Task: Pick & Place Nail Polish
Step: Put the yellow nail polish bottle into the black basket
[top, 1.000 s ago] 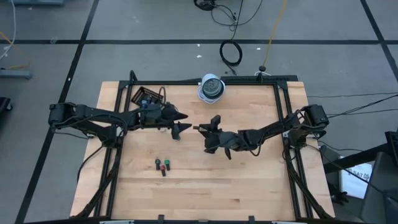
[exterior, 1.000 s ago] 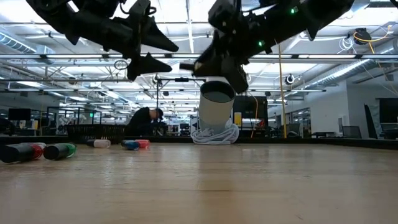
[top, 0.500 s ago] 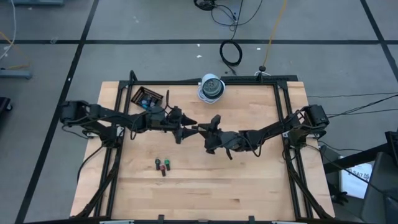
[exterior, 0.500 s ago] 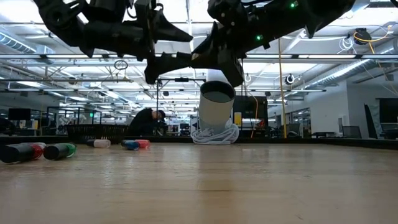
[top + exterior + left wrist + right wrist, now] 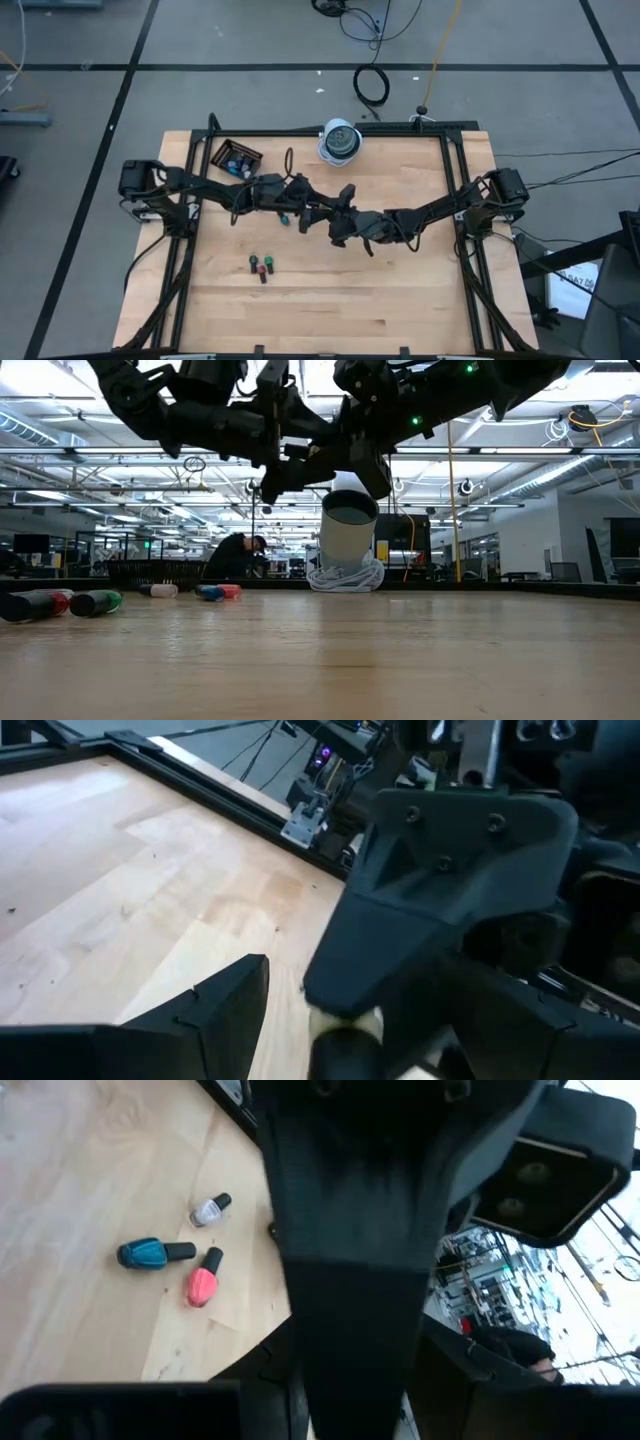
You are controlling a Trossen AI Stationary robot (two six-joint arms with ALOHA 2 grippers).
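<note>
Both grippers meet above the middle of the table. My right gripper (image 5: 330, 212) is shut on a small pale yellow nail polish bottle (image 5: 345, 1020) with a dark cap. My left gripper (image 5: 310, 207) is open. Its two fingers (image 5: 225, 1010) stand on either side of that bottle and the right gripper's finger; I cannot tell whether they touch. Green and red bottles (image 5: 262, 265) lie on the table nearer the front. Blue, pink and clear bottles (image 5: 150, 1253) lie on their sides below the grippers. The black tray (image 5: 237, 157) stands at the far left. My right gripper holds the pale yellow bottle by its body (image 5: 346, 1017), which shows just under one dark finger (image 5: 440, 890). The finger hides most of the hold. The dark cap (image 5: 345, 1055) sticks out toward my left gripper. The bottle is lifted clear of the table.
A white cylinder on a coil of white cord (image 5: 340, 141) stands at the far edge. The black frame rails (image 5: 455, 200) run along the table's sides. Bare wood (image 5: 400, 300) lies at the front right. A person (image 5: 235, 555) shows in the room behind.
My left gripper has moved toward the table's right edge, part open, up to my right gripper, and its fingers now stand around the held bottle. My right gripper has kept still.
</note>
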